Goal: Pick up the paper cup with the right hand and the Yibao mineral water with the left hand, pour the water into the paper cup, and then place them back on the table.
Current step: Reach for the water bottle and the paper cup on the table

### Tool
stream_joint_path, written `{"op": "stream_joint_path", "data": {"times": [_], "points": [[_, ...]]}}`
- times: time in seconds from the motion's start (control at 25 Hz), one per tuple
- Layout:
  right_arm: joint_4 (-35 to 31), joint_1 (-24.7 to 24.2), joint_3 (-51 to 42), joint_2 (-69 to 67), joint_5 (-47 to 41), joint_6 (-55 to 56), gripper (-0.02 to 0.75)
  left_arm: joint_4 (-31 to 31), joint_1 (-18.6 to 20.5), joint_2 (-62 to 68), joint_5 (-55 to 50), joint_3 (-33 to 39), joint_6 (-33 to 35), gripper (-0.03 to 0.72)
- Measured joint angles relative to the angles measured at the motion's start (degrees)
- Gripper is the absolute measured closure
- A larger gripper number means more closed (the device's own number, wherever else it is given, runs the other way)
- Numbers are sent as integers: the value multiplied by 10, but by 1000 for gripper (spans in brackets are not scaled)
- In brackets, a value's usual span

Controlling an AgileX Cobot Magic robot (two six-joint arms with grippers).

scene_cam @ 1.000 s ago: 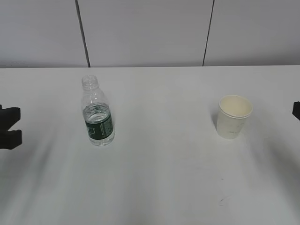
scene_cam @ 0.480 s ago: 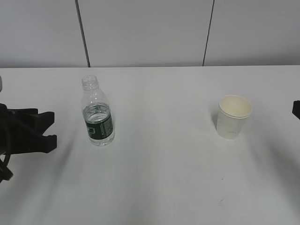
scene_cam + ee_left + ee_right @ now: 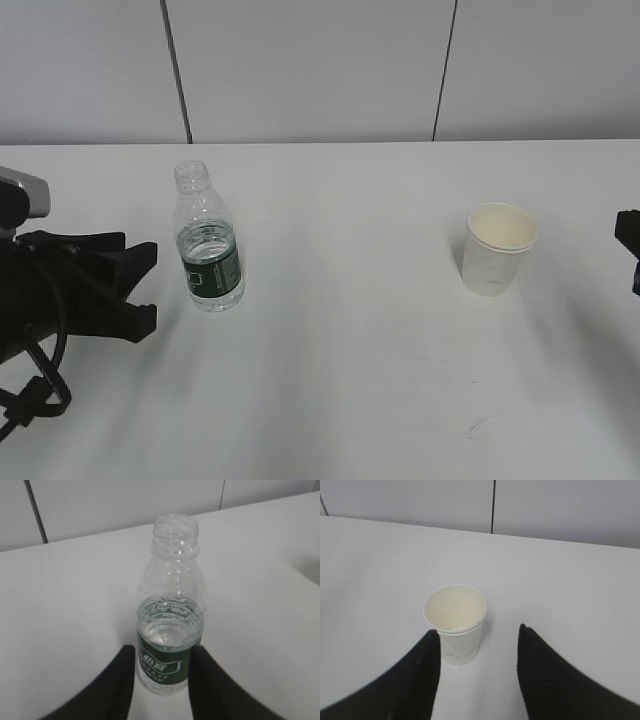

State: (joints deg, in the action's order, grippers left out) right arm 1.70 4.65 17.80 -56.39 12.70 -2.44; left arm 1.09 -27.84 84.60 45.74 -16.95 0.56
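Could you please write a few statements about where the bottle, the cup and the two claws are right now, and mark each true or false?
1. The clear plastic bottle with the dark green label stands upright without a cap. True.
2. The off-white paper cup lies tipped on its side. False: it stands upright on the white table.
3. The left claw is shut on the bottle. False: it is open, beside the bottle.
4. The right claw is open, with the cup ahead. True.
5. The bottle is full to the neck. False: water reaches about the label's top.

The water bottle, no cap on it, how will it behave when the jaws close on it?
The Yibao mineral water is probably light, being only part full. Its thin clear wall will likely dent under a firm squeeze. With its neck open, tilting it could spill water.
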Motion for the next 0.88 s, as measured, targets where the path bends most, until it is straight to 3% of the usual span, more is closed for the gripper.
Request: {"op": "stream_joint_path", "data": {"times": [0.24,0.4,0.72,0.88], "points": [[0,0,-36,-39,116,13,336,-6,0,50,131,47,0,450],[2,0,-67,-97,240,33,336,-27,0,82,185,57,0,450],[5,0,-103,-247,479,44,336,-21,0,137,194,57,0,450],[19,0,-107,-323,518,45,336,-19,0,149,194,57,0,450]]}}
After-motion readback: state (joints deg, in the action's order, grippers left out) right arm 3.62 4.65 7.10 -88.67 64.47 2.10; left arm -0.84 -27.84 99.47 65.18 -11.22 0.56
